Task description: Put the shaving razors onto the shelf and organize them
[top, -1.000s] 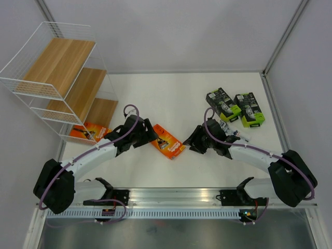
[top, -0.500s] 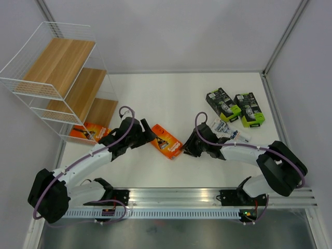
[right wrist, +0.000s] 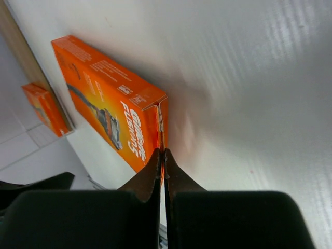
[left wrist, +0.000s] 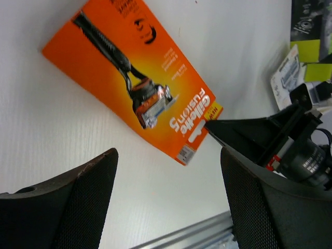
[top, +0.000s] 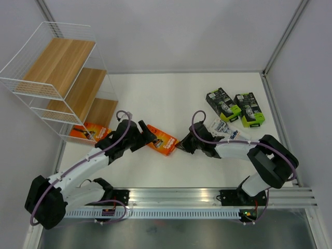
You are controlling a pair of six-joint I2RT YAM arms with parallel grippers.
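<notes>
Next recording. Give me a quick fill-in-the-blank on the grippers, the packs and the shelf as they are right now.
1. The right gripper is ___, its tips at the end of the middle orange box.
2. The left gripper has its jaws ___.
3. ___ black boxes lie side by side at the far right.
4. The shelf has ___ wood boards.

Missing words: shut; open; two; three.

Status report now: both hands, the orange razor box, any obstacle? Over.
Left hand open, at the orange box. Right hand shut, tips at that box's end. Box flat on table, not yet on shelf. Right hand crowds left hand.
</notes>
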